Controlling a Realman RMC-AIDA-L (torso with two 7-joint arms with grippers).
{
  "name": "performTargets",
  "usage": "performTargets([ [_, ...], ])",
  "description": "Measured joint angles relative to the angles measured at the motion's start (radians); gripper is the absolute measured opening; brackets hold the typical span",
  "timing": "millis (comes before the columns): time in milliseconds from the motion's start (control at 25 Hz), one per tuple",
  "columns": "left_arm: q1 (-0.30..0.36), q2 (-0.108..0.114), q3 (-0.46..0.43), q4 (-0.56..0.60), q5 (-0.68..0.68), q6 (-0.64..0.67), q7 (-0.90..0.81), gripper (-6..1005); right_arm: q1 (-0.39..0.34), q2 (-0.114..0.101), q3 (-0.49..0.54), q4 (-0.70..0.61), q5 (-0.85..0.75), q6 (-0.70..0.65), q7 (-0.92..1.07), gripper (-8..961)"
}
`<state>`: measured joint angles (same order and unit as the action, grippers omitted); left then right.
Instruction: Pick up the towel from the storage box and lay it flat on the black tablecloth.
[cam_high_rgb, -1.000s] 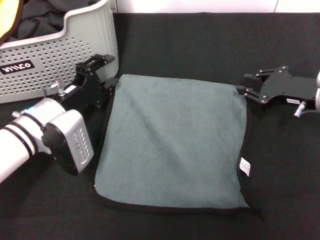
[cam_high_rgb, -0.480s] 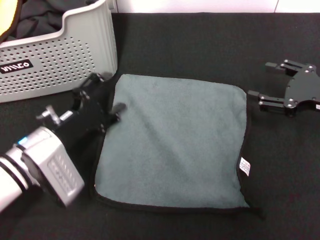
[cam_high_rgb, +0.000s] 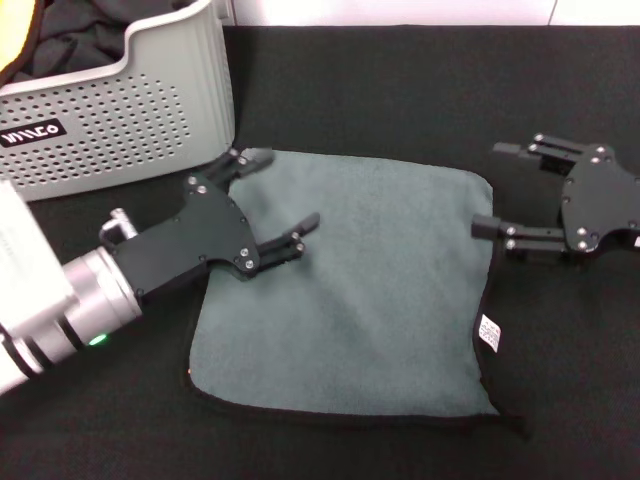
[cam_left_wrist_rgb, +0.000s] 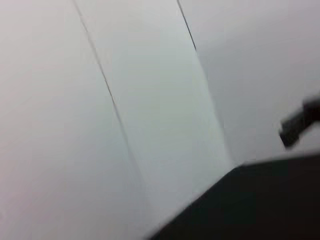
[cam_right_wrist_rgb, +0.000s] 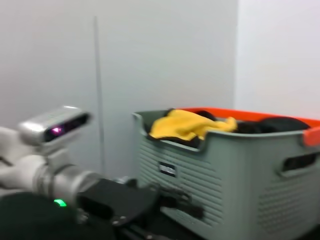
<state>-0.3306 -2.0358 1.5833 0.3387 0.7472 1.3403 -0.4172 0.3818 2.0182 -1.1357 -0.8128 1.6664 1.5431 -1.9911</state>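
The towel (cam_high_rgb: 350, 290) lies flat, grey-green face up, on the black tablecloth (cam_high_rgb: 400, 90), with its black trim and small white tag (cam_high_rgb: 489, 332) showing. My left gripper (cam_high_rgb: 278, 195) is open and empty, above the towel's far left part. My right gripper (cam_high_rgb: 497, 190) is open and empty, just off the towel's far right corner. The storage box (cam_high_rgb: 120, 110) stands at the far left and holds dark cloth. The right wrist view shows the storage box (cam_right_wrist_rgb: 225, 170) with a yellow cloth (cam_right_wrist_rgb: 192, 124) in it, and my left arm (cam_right_wrist_rgb: 55, 175).
The left wrist view shows only a white wall (cam_left_wrist_rgb: 125, 100), a strip of the black tablecloth (cam_left_wrist_rgb: 260, 200) and a dark finger tip (cam_left_wrist_rgb: 300, 122). Bare tablecloth lies beyond and to the right of the towel.
My left gripper has swung from the towel's left edge to over its far left part. My right gripper has drawn away to the right, then come back beside the far right corner. The towel stays flat.
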Motion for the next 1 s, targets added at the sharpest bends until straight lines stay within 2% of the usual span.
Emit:
performTargets([
  [80, -0.027, 0.022, -0.003, -0.001, 0.074, 0.036, -0.16, 846, 0.004, -0.001, -0.002, 0.0, -0.007, 0.04, 0.004, 795],
  [200, -0.054, 0.048, -0.007, 0.002, 0.145, 0.13, -0.31, 846, 0.005, -0.004, -0.001, -0.006, -0.012, 0.098, 0.006, 795],
  [480, -0.076, 0.097, -0.013, 0.005, 0.176, 0.34, -0.439, 842, 0.001, -0.021, -0.001, -0.015, -0.014, 0.175, 0.011, 793],
  [640, -0.077, 0.101, -0.015, 0.005, 0.173, 0.362, -0.451, 825, 0.006, -0.02, -0.001, -0.016, -0.014, 0.173, 0.009, 793],
  [1000, -0.067, 0.095, -0.04, -0.001, 0.178, 0.364, -0.457, 822, 0.014, -0.008, -0.001, -0.011, -0.028, 0.172, -0.002, 791],
])
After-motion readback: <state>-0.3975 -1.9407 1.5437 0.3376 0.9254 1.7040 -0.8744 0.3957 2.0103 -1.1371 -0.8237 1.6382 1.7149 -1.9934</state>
